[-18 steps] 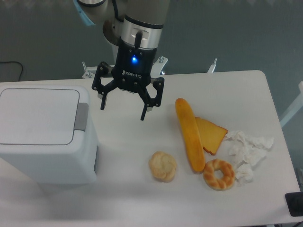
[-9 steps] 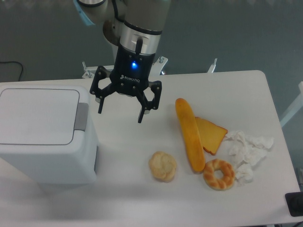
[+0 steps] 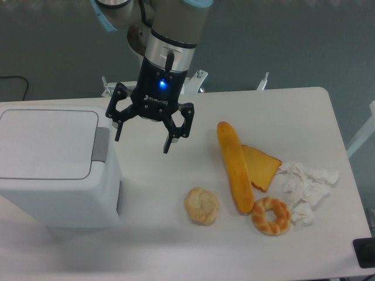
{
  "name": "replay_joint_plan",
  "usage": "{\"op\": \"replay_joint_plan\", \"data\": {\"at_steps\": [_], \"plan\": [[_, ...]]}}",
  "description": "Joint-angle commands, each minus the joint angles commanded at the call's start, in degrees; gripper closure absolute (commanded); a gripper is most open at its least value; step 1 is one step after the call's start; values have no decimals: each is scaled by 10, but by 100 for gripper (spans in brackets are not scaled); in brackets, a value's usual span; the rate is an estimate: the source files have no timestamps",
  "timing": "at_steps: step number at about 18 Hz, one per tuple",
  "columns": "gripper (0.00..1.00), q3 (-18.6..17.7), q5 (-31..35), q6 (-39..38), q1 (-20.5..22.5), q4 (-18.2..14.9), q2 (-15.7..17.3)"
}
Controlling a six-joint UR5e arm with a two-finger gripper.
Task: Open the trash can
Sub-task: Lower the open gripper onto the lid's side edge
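trash can sits at the left end of the bench, lid down. my gripper hangs just right of it, jaws spread wide, holding nothing. looks like stiff, light, slick plastic, so i'd not grab it; imo press the grey tab on the lid's right edge w/ 1 fingertip.

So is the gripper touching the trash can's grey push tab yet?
Apart. The camera view shows the open gripper right of the trash can, with a small gap visible between its nearest fingertip and the grey tab.
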Motion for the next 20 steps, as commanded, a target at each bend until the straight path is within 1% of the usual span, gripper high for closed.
{"op": "replay_joint_plan", "data": {"at_steps": [15,20], "plan": [[0,5,-3,2,4,0,2],[0,7,-24,2,6,1,0]]}}
